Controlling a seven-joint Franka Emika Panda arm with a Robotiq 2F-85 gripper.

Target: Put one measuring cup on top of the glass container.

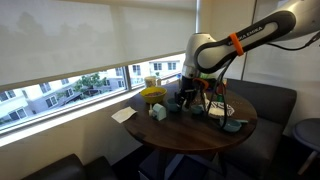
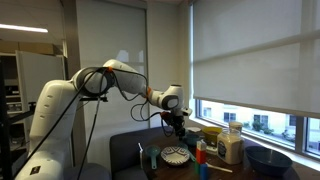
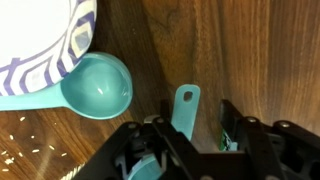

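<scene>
**Wrist view: a thin handle, off-centre between parted jaws**

The gripper is low over the wooden surface, its jaws apart and straddling the flat handle of a teal measuring cup. The cup's bowl is hidden beneath the gripper. The handle lies closer to one finger than the other, so closing may push it sideways or twist it before both pads bite. A pinch on so narrow a strip would also likely let the cup swing or slip once lifted.

A second measuring cup lies just beside the gripper, against a patterned bowl. Any sideways drift while closing could knock it.

In an exterior view the glass container stands well apart from the gripper. Its lid is about as wide as its body, though a tilted cup could slide off.
</scene>
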